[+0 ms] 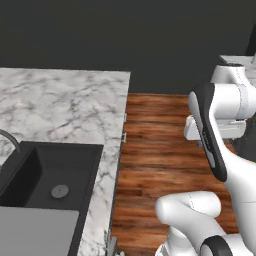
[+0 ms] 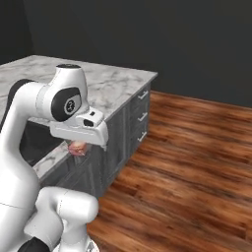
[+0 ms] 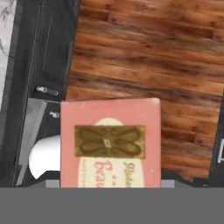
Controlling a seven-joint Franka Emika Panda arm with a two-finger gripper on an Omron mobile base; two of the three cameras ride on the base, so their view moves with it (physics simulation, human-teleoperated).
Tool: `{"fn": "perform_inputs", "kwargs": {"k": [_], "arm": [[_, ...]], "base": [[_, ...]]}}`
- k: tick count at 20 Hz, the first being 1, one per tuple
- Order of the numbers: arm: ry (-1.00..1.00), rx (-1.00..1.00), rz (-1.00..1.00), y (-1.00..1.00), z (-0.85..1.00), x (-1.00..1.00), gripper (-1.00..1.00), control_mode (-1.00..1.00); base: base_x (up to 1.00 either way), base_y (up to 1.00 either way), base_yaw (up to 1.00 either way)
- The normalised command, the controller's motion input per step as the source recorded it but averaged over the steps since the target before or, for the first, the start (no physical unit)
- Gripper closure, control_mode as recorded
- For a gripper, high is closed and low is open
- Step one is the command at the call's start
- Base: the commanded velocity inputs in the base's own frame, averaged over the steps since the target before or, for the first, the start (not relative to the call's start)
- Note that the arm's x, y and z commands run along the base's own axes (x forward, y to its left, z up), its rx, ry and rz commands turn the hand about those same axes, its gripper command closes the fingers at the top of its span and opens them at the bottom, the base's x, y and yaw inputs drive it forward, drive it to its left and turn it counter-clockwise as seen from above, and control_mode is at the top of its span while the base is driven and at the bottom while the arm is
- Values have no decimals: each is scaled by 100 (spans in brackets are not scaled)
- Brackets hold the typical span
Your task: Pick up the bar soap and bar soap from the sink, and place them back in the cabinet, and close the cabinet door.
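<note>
One bar soap [image 3: 110, 148] fills the lower middle of the hand view — a pinkish-red rectangular bar with a cream oval patch, an olive-gold ornamental label and some cursive lettering. It sits close against the camera, where the tool's fingers rise, and the fingers themselves show at both sides of it, at the bottom of the view. In the right base view the same bar [image 2: 77, 148] shows as a small reddish block tucked right under the white hand, held off the marble surface [image 2: 110, 83] and out past its edge, above the dark drawer fronts [image 2: 139, 118] with their short silver pulls. From that, the tool [image 2: 78, 149] looks clamped on the bar, though how wide the jaws stand cannot be told.

Below the bar in the hand view lies the brown wooden floor [image 3: 144, 57], with the dark cabinet face along the left edge.

The left base view shows the black sink [image 1: 47, 177] recessed in the marble surface, a round drain [image 1: 60, 190] on its bottom, the light grey drainboard panel [image 1: 37, 231] just beside it in the lower left corner, and a dark curve of faucet [image 1: 10, 140] at the left edge. The white arm [image 1: 215, 130] stands out over the wooden floor, to the right of the surface's edge.
</note>
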Motion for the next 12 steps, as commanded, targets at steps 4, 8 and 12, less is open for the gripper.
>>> {"fn": "perform_inputs", "kwargs": {"k": [4,8,12], "arm": [[0,0,0,0,0,0,100,100],[0,0,0,0,0,0,100,100],[0,0,0,0,0,0,100,100]], "base": [[26,-62,-29],[34,-59,-5],[47,-63,0]]}}
